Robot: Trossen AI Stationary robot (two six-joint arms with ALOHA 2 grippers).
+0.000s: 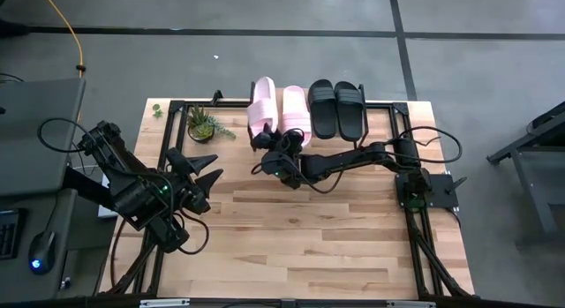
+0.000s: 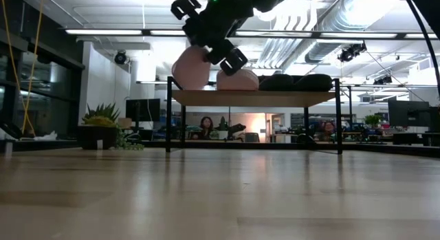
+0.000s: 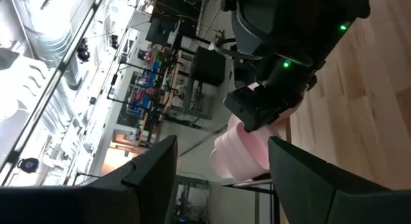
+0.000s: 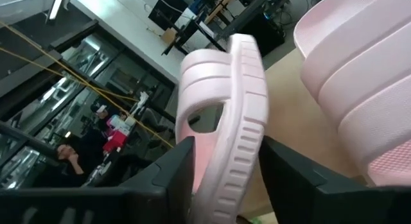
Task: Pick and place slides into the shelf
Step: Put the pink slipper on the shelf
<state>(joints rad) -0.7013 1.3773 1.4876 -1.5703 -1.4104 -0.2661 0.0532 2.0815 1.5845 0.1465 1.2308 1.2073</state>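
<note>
The shelf (image 2: 275, 97) stands at the table's far middle. On its plank lie a pale pink slide (image 1: 296, 109) and two black slides (image 1: 322, 109) (image 1: 350, 109), soles down. Another pale pink slide (image 1: 263, 105) sits at the shelf's left end, turned on its side. It stands higher than its neighbour in the low view (image 2: 191, 68). My right gripper (image 1: 265, 152) reaches in from the table's right and is shut on this slide. My left gripper (image 1: 212, 177) is open and empty over the table's left part, and its fingers point toward the shelf. My right gripper pinches the pink slide's sole (image 4: 226, 153) between its two fingers, near the slide's near end. The ridged edge of the sole faces the wrist camera. The fingers come from the table's near side, nearly level. The slide is turned on its side beside the other pink slide (image 4: 359, 76). I cannot tell whether it rests on the plank.
A small potted plant (image 1: 203, 124) stands left of the shelf. A black frame (image 1: 406, 149) runs round the tabletop. Bare wood (image 1: 300, 246) fills the near half of the table. A person (image 2: 205, 124) sits in the room beyond.
</note>
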